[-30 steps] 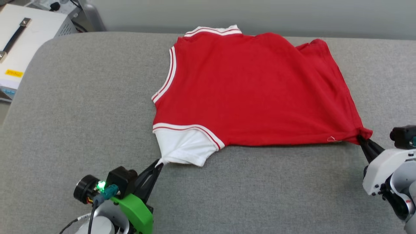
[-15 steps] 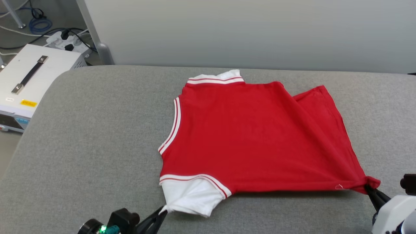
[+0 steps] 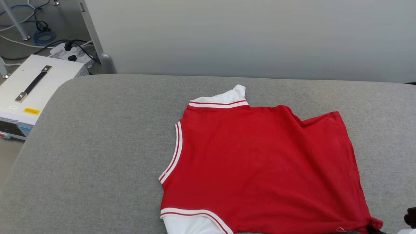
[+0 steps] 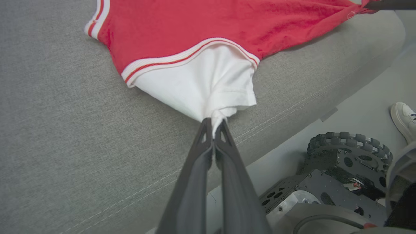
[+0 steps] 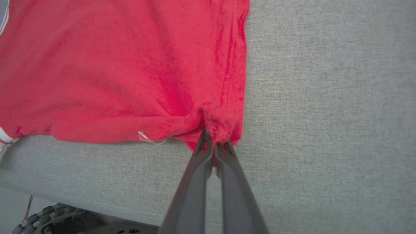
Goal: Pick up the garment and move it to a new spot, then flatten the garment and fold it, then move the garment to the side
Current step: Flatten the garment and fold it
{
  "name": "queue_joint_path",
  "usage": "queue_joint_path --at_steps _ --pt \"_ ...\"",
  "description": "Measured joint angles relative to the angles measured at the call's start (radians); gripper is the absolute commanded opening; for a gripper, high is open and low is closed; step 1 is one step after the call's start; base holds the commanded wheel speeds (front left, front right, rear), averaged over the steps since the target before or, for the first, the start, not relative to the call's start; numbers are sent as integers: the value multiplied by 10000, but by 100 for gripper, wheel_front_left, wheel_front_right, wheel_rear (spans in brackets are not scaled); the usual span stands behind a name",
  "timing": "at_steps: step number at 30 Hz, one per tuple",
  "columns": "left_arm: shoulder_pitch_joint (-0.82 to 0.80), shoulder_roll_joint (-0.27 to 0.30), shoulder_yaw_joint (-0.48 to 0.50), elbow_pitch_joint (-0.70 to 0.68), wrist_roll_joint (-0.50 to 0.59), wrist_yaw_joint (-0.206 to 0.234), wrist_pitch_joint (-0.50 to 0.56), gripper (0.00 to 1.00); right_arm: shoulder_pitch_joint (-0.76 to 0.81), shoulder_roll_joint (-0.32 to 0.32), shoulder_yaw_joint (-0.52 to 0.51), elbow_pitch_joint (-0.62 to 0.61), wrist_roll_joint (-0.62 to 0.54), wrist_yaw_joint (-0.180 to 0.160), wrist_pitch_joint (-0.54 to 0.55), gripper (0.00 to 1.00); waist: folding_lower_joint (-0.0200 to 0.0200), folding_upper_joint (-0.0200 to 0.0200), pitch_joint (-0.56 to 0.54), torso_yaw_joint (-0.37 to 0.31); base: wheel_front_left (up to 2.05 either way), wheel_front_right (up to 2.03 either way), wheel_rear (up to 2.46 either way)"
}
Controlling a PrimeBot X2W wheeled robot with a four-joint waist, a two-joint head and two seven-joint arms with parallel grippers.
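The garment (image 3: pixel 260 169) lies spread on the grey fabric-covered tabletop (image 3: pixel 97 146), right of the tabletop's middle and reaching down to its near edge, plain red side up, with the collar toward the tabletop's left. The left gripper (image 4: pixel 213 125) has its fingers pinched tight on the bunched tip of the white sleeve (image 4: pixel 201 87), right at the tabletop's near edge. The right gripper (image 5: pixel 213 144) has its fingers closed on the red hem corner (image 5: pixel 214 126), a little in from that same edge. The cloth is taut between the two grips, so this looks like the flattening step, with the shirt stretched out by its near corners. A second layer juts out unevenly toward the tabletop's far right side. The next move probably calls for laying both corners down flat, letting go, and evening out that offset layer before any fold begins.
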Motion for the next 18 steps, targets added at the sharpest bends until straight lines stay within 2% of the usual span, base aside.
queue_joint_path --at_steps 5,11,18 --pt "-74 67 322 -167 123 127 -359 0 68 15 -570 -767 88 0 13 0 0 0 54 -19 0 0 0" --pt "-1027 -23 903 -353 274 286 -727 0 -42 -8 -830 -1432 184 0 192 0 0 0 287 -76 0 0 0" --pt "-2182 -456 1246 -15 324 328 -813 0 -815 -130 -953 -1584 119 0 412 0 0 0 730 -131 0 0 0"
